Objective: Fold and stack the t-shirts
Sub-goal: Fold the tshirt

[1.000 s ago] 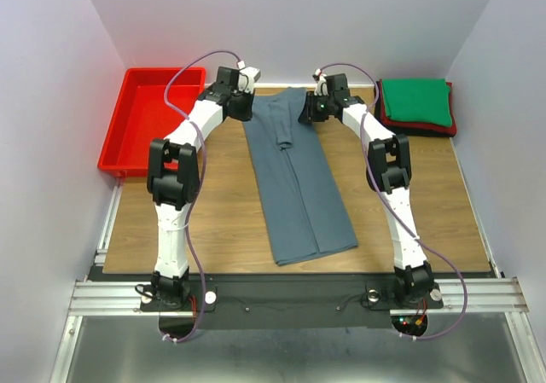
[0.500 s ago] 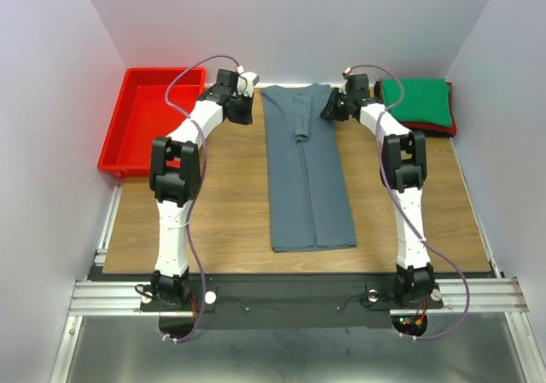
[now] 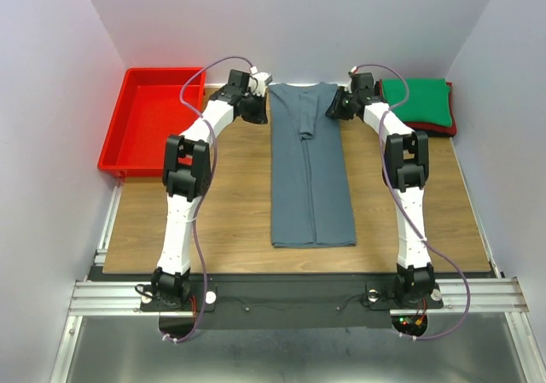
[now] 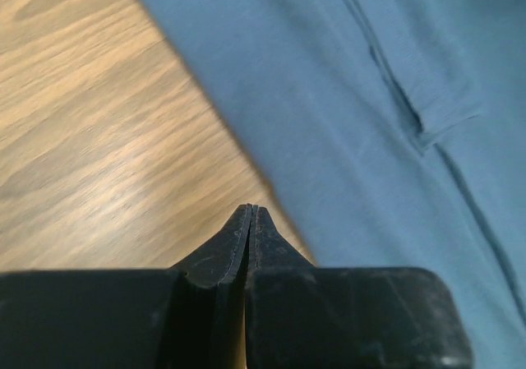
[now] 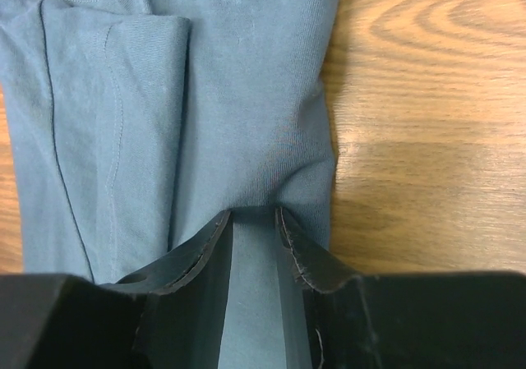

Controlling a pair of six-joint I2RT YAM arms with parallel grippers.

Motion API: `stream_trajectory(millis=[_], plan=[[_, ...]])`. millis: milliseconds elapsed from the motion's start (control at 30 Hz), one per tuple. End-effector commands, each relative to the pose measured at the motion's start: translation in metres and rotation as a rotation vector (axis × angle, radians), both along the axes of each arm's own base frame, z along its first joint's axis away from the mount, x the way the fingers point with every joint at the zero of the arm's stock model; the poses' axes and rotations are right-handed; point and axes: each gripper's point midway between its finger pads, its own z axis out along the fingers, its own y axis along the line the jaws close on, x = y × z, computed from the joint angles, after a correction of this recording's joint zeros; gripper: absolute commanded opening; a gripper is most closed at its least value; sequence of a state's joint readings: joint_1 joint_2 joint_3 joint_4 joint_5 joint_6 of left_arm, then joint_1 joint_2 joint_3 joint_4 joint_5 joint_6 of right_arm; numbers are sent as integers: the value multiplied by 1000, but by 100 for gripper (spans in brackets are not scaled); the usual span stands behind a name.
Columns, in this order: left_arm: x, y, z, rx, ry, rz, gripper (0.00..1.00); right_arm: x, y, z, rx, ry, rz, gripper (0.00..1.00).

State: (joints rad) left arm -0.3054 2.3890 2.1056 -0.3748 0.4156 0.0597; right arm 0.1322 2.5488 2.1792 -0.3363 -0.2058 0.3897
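A slate blue-grey t-shirt [image 3: 311, 178] lies folded into a long narrow strip down the middle of the table, one sleeve folded onto it. My right gripper [image 3: 335, 108] is at its far right edge. In the right wrist view its jaws [image 5: 253, 213] stand a narrow gap apart, with the shirt [image 5: 230, 98] lying unpinched beneath them. My left gripper [image 3: 258, 108] is beside the far left edge. In the left wrist view it [image 4: 251, 210] is shut and empty over bare wood, just off the shirt [image 4: 370, 98]. A folded green t-shirt [image 3: 415, 100] tops a stack at the back right.
A red plastic tray [image 3: 149, 118] stands at the back left, partly off the table. A red cloth edge [image 3: 418, 130] shows under the green shirt. White walls close in the back and both sides. Bare wood [image 3: 196, 212] lies on both sides of the shirt.
The blue-grey shirt has swung from slanted to straight, its far end pulled right and back by my right gripper. My left gripper has moved right toward the shirt's left edge.
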Motion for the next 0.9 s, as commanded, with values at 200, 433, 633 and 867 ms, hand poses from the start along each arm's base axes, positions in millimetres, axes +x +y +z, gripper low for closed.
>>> stream_trajectory(millis=[200,433,633,867], plan=[[3,-35,-5,-98,13,-39,9,0,-5,-36,-36,61,-16,38],[20,-23,77,-116,-250,-48,23,-4,15,19,50,-6,87,95],[9,-2,193,-94,-543,-33,56,-19,35,141,124,-195,228,100],[-46,30,282,-131,-688,10,99,-73,24,242,-97,-462,430,100]])
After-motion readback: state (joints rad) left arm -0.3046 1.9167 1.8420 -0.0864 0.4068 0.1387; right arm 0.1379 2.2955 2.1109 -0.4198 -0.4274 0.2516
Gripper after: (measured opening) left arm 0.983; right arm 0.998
